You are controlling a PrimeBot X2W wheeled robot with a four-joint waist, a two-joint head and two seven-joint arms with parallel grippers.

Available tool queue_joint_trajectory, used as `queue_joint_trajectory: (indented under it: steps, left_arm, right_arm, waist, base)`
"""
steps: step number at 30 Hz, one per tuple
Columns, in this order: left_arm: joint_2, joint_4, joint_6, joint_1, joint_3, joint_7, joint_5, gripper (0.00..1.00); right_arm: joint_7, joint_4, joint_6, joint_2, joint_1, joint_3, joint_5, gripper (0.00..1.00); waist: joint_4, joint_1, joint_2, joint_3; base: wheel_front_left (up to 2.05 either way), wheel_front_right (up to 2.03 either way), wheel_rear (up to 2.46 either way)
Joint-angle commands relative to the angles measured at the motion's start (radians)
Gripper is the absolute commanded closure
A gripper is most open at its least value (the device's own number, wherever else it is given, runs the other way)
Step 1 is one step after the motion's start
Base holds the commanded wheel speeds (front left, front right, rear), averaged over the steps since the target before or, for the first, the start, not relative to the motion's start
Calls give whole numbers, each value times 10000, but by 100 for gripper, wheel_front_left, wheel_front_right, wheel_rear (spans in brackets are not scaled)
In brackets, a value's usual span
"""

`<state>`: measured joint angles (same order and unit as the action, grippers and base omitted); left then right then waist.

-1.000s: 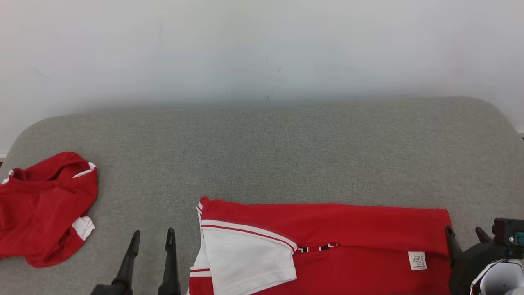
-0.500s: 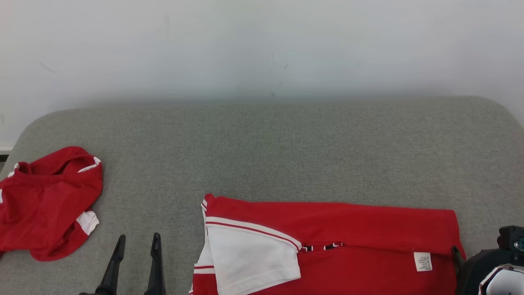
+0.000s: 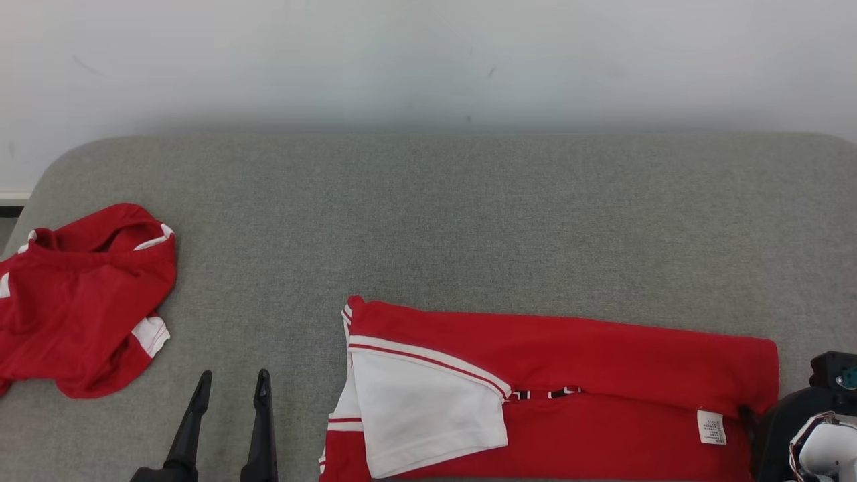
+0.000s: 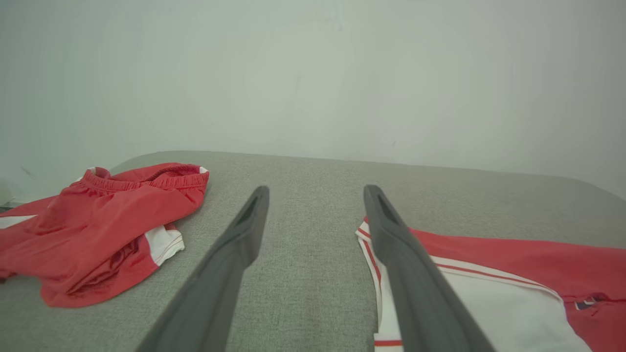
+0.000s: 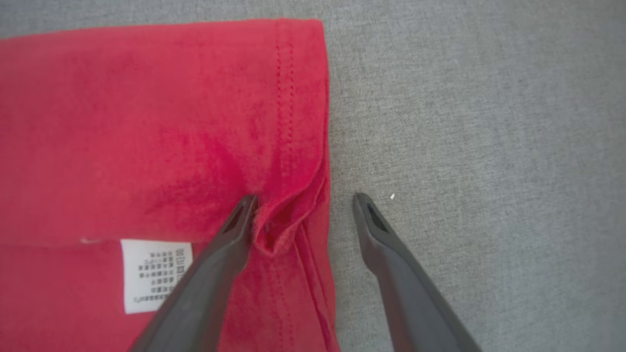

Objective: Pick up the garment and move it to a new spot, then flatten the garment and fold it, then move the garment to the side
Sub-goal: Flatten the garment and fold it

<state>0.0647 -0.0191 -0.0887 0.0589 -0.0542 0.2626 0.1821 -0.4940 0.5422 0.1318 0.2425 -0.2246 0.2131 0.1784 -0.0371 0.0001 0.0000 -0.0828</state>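
The garment (image 3: 602, 375) is a red shirt with a white sleeve, lying folded flat near the front edge of the grey padded surface (image 3: 469, 221). It also appears in the left wrist view as the garment (image 4: 513, 264) and in the right wrist view as the garment (image 5: 146, 122) with its white label. My left gripper (image 3: 233, 376) stands open over bare grey fabric, left of the shirt's sleeve end. My right gripper (image 5: 304, 197) is open astride the shirt's right hem. One finger rests on the red cloth and the other on the grey surface, with a small bunched fold of hem between them.
A second red piece with white trim, crumpled shorts (image 3: 73, 308), lies at the far left; the left wrist view has the shorts (image 4: 98, 230) too. A pale wall rises behind the surface. The right arm's dark wrist body (image 3: 790, 428) sits at the lower right corner.
The head camera has shifted, so everything sits higher and further right in its picture. My left gripper has drawn away leftward from the shirt. My right gripper has come in onto the hem.
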Motion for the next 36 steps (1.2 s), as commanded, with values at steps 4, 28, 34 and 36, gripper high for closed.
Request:
queue_joint_trajectory:
  steps: [4,28,34,36]
  left_arm:
    - [-57,-34,-64,-164,50,27,-144,0]
    - [-120,-1277,42,-177,326,27,59,0]
    - [-85,-1301,65,-61,443,27,61,0]
    - [-81,-1287,62,-54,457,27,40,0]
  right_arm:
    - [-514,310,-19,-42,-35,-229,212,0]
    - [-464,-150,-25,297,-672,169,388,100]
    - [-307,-519,-25,373,-879,1192,-335,100]
    - [-319,-715,-25,432,-873,1595,-556,100]
  waist:
    - [-181,-1,0,-229]
    - [157,-1,0,-72]
    - [397,-1,0,8]
    - [463,-1,0,13]
  base:
    - [0,0,0]
    - [0,0,0]
    - [0,0,0]
    - [0,0,0]
